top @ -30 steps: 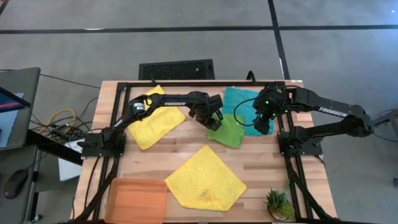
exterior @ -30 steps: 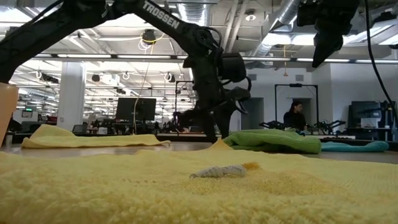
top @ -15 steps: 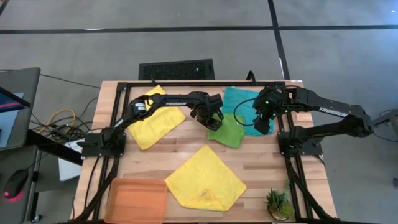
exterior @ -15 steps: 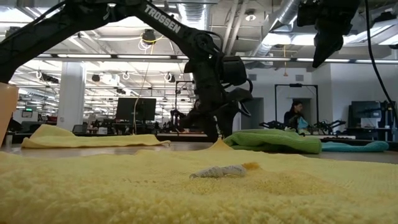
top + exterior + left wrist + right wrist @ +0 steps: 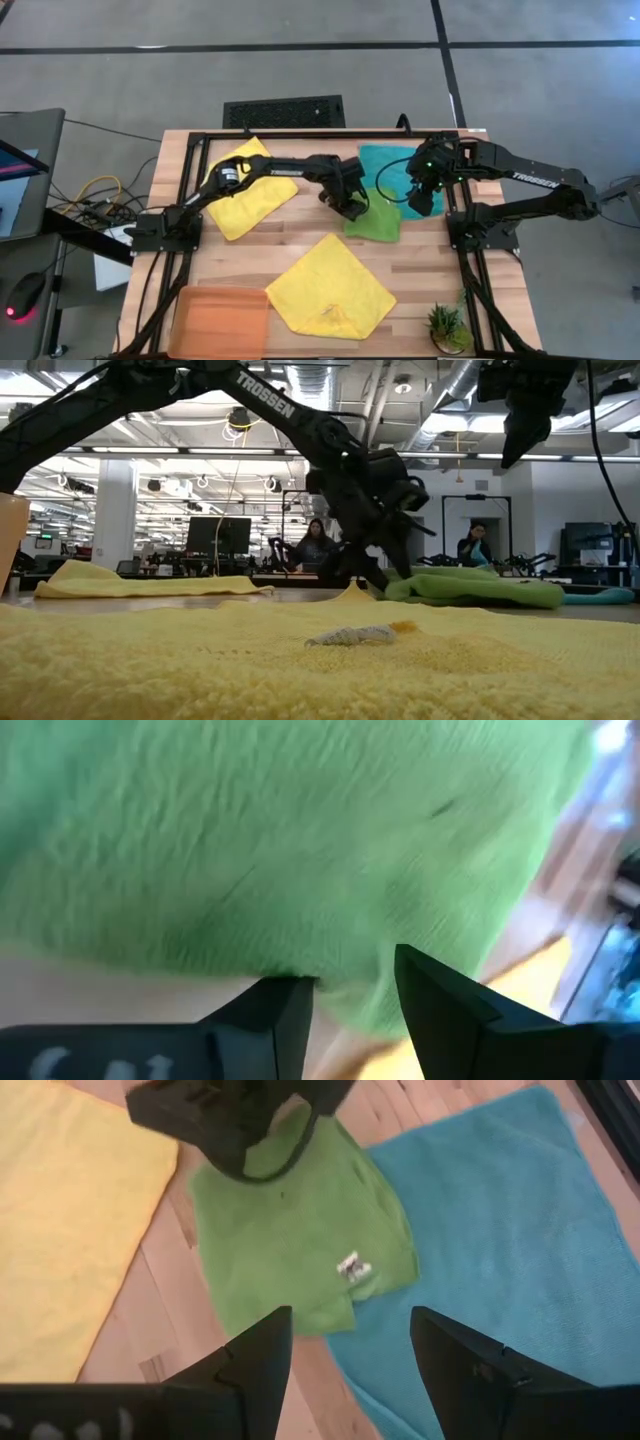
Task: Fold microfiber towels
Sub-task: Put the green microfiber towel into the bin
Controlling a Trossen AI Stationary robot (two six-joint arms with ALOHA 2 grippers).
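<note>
A folded lime green towel [image 5: 375,220] lies on the table's middle right, its far side over the edge of a flat teal towel [image 5: 385,165]. My left gripper [image 5: 353,208] is at the green towel's left edge, part open around it. One yellow towel [image 5: 250,190] lies flat at the far left, another [image 5: 330,287] near the front middle. My right gripper [image 5: 420,200] hangs open above the teal towel [image 5: 500,1230], touching nothing. My left gripper has the green towel's left edge [image 5: 350,970] between its two fingers [image 5: 285,1005]. The fingers slant down from the table's left side. The cloth is folded there, so several layers lie between the fingers. The towel [image 5: 470,588] rests on the table.
An orange tray [image 5: 222,320] sits at the near left corner and a small potted plant [image 5: 447,325] at the near right. Bare wood shows between the green towel and the front yellow towel. A black frame [image 5: 470,260] runs along the table's sides.
My left gripper has gone a little toward the table's right and near edges and tipped and turned at the wrist. The green towel has slid and turned with it toward the right edge and now lies squarer to the table.
</note>
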